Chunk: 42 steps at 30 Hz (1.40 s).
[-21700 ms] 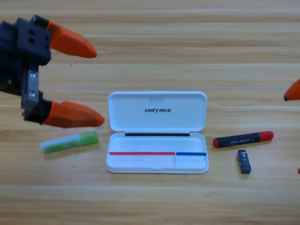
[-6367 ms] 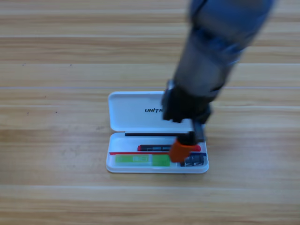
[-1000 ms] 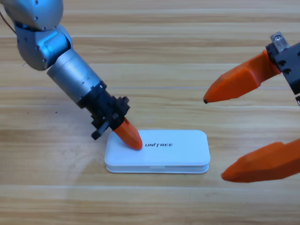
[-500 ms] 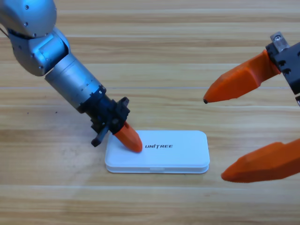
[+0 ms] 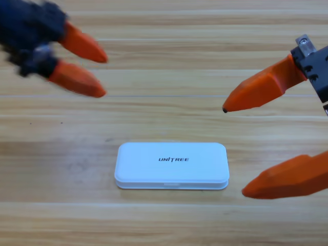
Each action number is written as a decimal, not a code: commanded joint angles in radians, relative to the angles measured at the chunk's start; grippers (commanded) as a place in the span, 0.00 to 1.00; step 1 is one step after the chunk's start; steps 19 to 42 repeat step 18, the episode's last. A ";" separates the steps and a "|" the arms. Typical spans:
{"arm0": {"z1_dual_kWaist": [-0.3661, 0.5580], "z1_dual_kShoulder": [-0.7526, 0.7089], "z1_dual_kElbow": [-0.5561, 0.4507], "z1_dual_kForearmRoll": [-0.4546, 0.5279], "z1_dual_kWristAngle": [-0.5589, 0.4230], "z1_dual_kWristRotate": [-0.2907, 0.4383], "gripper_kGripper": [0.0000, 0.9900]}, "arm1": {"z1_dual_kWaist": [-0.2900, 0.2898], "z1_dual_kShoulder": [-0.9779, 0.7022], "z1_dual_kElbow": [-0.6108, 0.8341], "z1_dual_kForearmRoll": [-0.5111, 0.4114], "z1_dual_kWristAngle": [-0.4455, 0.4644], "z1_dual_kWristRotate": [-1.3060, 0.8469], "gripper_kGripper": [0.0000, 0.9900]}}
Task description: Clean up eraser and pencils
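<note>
The white UNITREE case lies flat on the table with its lid down. The eraser and the pencils are hidden from view. My left gripper hangs at the upper left, well away from the case, open with nothing between its orange jaws. At the right edge my right gripper waits, open and empty, its two jaws spread wide just right of the case.
The wooden table stretches all around the case, with bare planks in front of it and behind it.
My left gripper has lifted off the case's lid and drawn back to the upper left corner, its jaws now apart. The case and the right gripper have not moved.
</note>
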 commanded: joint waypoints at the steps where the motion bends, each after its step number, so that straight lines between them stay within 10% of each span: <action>1: -0.183 -0.164 0.126 -0.020 0.014 -0.111 1.00 | -0.028 0.000 0.032 -0.003 0.013 0.013 0.97; 42: -0.238 -0.179 0.198 -0.069 0.108 -0.140 1.00 | -0.028 0.005 0.030 -0.005 0.013 0.015 0.97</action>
